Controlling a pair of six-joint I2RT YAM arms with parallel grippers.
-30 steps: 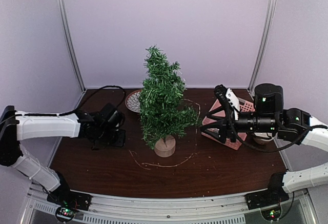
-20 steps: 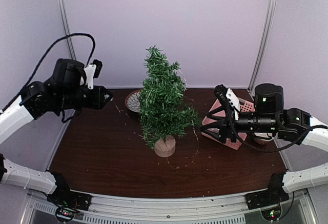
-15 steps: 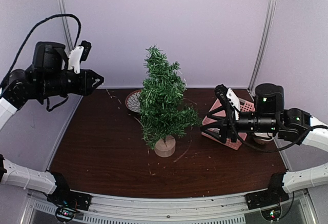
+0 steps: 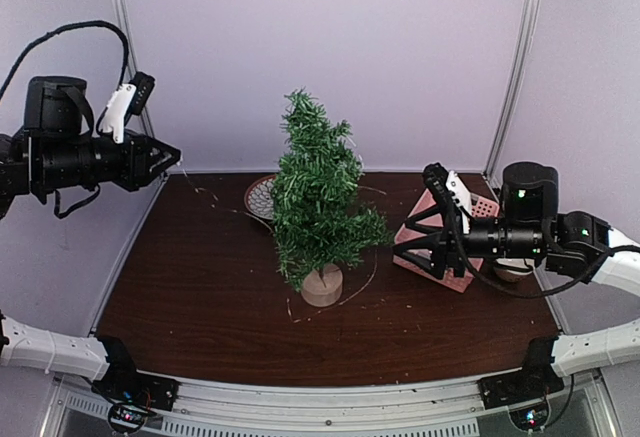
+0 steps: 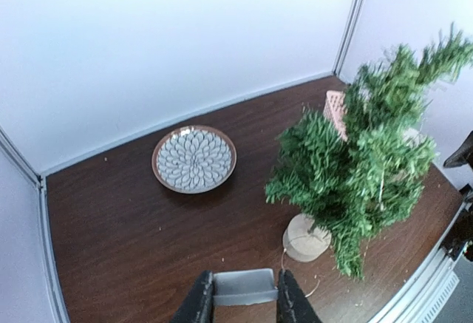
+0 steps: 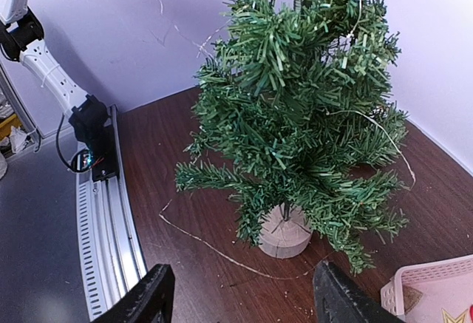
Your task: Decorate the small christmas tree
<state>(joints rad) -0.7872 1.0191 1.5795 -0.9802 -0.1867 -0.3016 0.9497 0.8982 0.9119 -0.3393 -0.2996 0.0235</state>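
Bristly dark-green small christmas tree (image 4: 315, 197), pale wooden stump (image 4: 322, 285); left end effector (image 4: 173, 155) grips grey block (image 5: 244, 287), right end effector (image 6: 242, 279) gapes.

A round plate (image 4: 259, 198) with a pale petal pattern and a brown rim lies flat towards the back of the dark wooden table (image 4: 200, 292), just left of its middle. A pink lattice basket (image 4: 478, 204) sits at the table's back right. Plain pale walls and two metal posts (image 4: 122, 57) stand behind the table.
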